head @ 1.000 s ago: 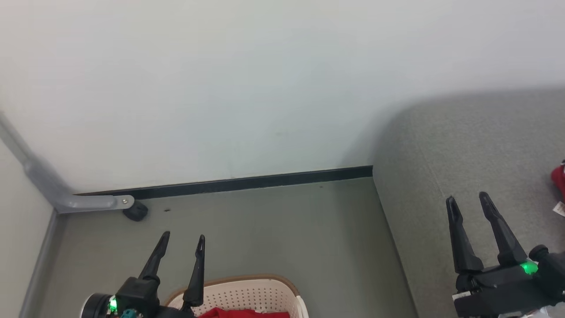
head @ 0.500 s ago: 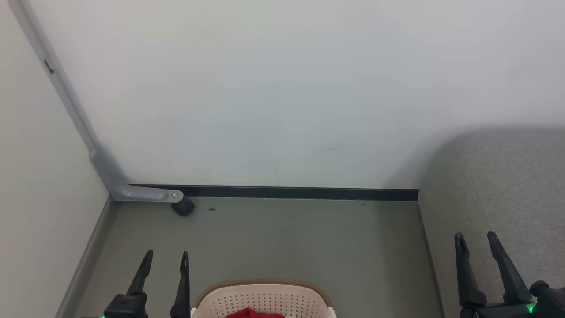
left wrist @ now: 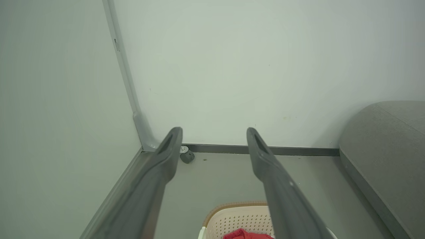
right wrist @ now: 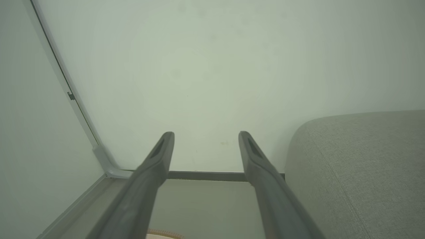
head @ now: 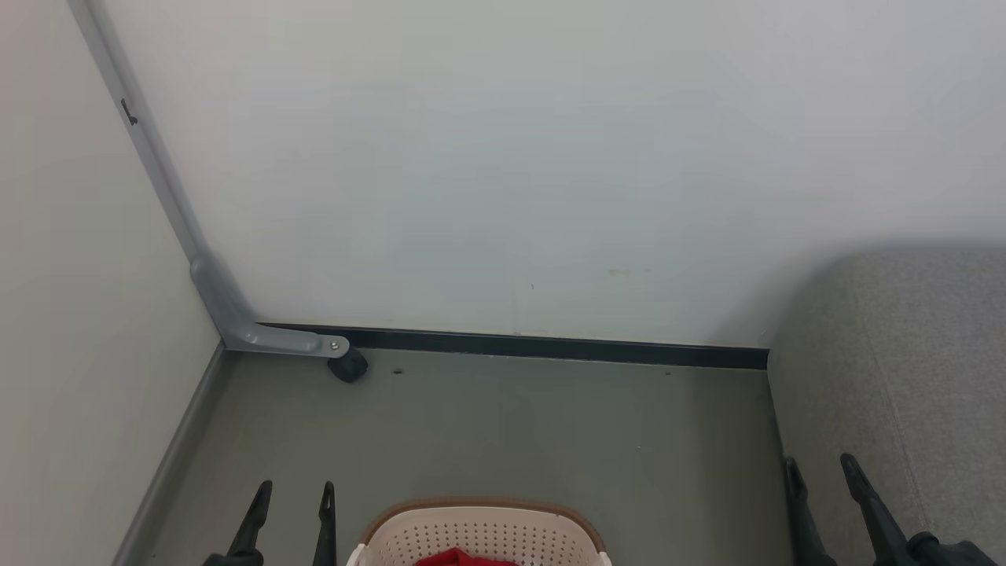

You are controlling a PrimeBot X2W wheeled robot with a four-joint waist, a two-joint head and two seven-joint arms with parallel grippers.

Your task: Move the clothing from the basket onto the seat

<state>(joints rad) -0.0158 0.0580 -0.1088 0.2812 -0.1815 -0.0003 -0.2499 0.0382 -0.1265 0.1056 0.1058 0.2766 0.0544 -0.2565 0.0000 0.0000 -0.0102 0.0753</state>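
Both arms empty: left gripper [head: 295,503] has fingers spread, just left of the basket [head: 483,504], and right gripper [head: 820,472] has fingers spread too, by the front edge of the seat [head: 888,354]. Red clothing [head: 460,559] lies in the basket on the floor, apart from the seat, so I judge this as setting up a pick. Next move calls for lowering an open gripper into the basket, pinching a good bunch of fabric and clearing the rim on lift

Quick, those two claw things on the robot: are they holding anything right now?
The left end effector is open and holds nothing.
The right end effector is open and holds nothing.
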